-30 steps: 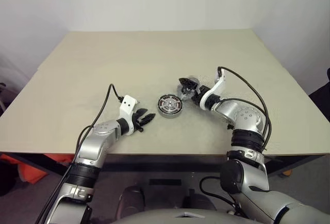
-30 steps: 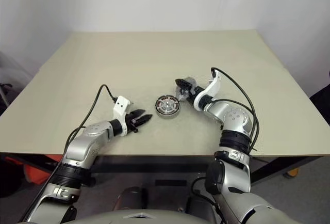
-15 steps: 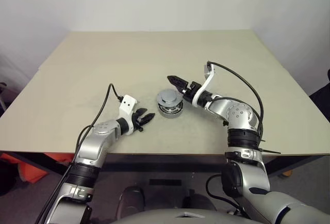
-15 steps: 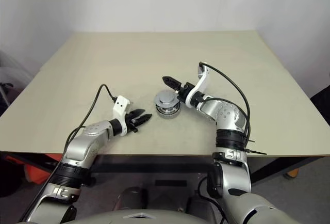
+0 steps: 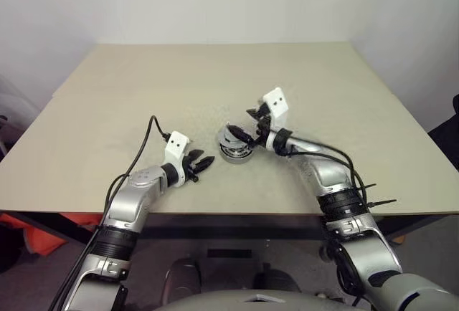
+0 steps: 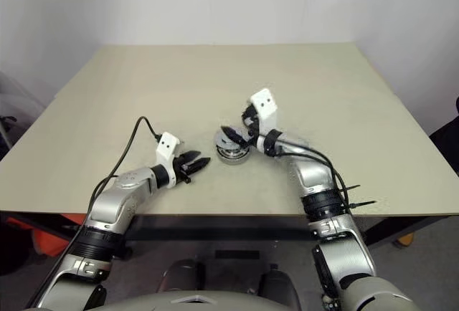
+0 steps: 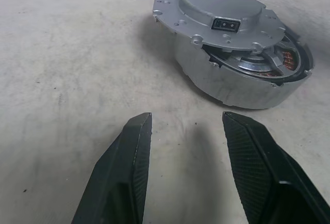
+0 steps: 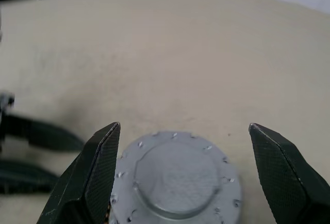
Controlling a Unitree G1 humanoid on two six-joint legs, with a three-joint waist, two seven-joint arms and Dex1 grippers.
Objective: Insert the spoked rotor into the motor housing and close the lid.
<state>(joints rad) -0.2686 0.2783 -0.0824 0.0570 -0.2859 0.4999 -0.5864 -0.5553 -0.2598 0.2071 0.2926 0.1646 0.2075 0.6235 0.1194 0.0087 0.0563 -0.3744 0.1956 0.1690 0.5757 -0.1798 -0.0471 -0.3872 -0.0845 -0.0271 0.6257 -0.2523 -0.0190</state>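
Note:
The motor housing [image 5: 237, 155] sits near the table's middle front, its copper windings [image 7: 287, 59] showing at one side. The grey lid [image 7: 221, 6] lies on top of it, shifted a little off centre so that a gap shows along one edge. The spoked rotor is hidden. My right gripper [image 8: 184, 126] hangs open just above the lid [image 8: 175, 177], one finger on each side and neither touching it. Just left of the housing, my left gripper [image 7: 186, 115] rests open near the tabletop, pointing at the housing's wall [image 7: 232, 87] with nothing between its fingers.
The beige table [image 5: 215, 74] carries nothing else. Its front edge runs just below both arms, and a wall stands behind its far edge. A black cable [image 5: 147, 135] loops up from the left wrist.
The right gripper carried the lid over from the right, set it on the housing and let go. Its wrist has since rolled, and it now straddles the lid from above. The left arm stayed still.

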